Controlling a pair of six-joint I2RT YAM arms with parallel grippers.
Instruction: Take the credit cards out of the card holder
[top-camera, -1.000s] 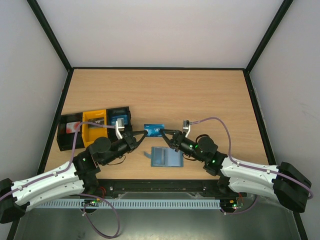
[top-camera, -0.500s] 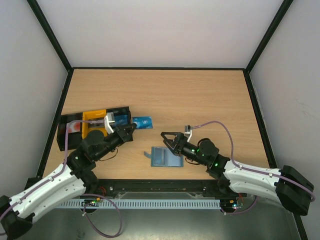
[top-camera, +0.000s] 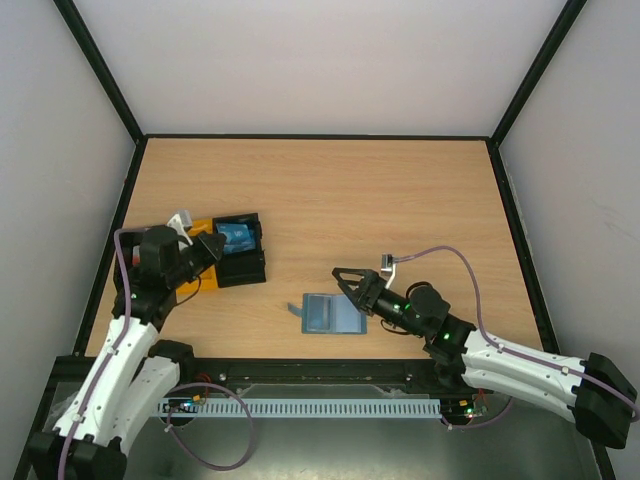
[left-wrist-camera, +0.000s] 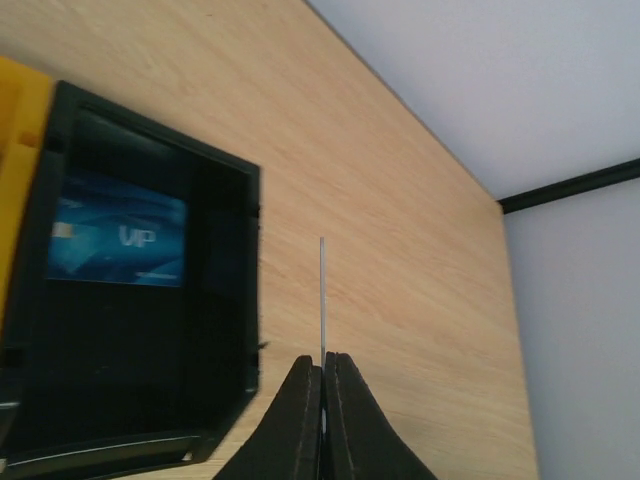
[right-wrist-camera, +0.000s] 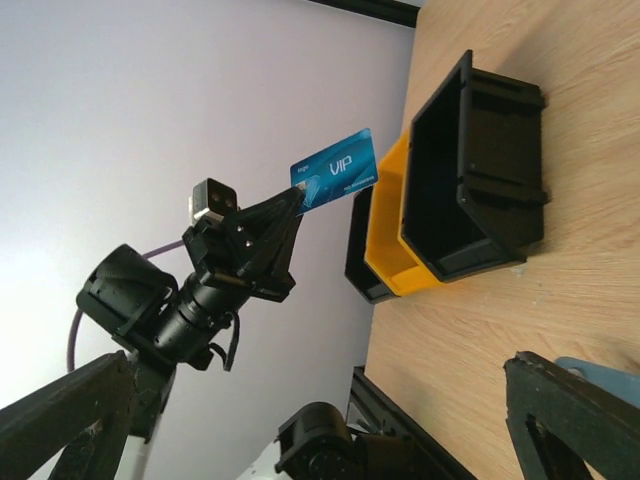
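The card holder (top-camera: 335, 314) is lying open on the tabletop (top-camera: 400, 200). Just right of it, the right pincer (top-camera: 351, 286) is hovering with its jaws spread wide, gripping nothing. Well left of the card holder, the left pincer (right-wrist-camera: 300, 203) is pinching a blue card (right-wrist-camera: 336, 170) tight, near a black tray (top-camera: 245, 268) where a second card (left-wrist-camera: 118, 240) is lying.

I read desk (top-camera: 400, 200) as light wood-grain laminate, smooth, matt. Black tray (right-wrist-camera: 480, 170) and yellow tray (right-wrist-camera: 385, 255): hard moulded plastic, faint sheen. VIP card (right-wrist-camera: 335, 168) glossy printed plastic. Card holder (top-camera: 333, 314) looks soft, matt to me. Left tool (left-wrist-camera: 322, 362) fingers matt black plastic.
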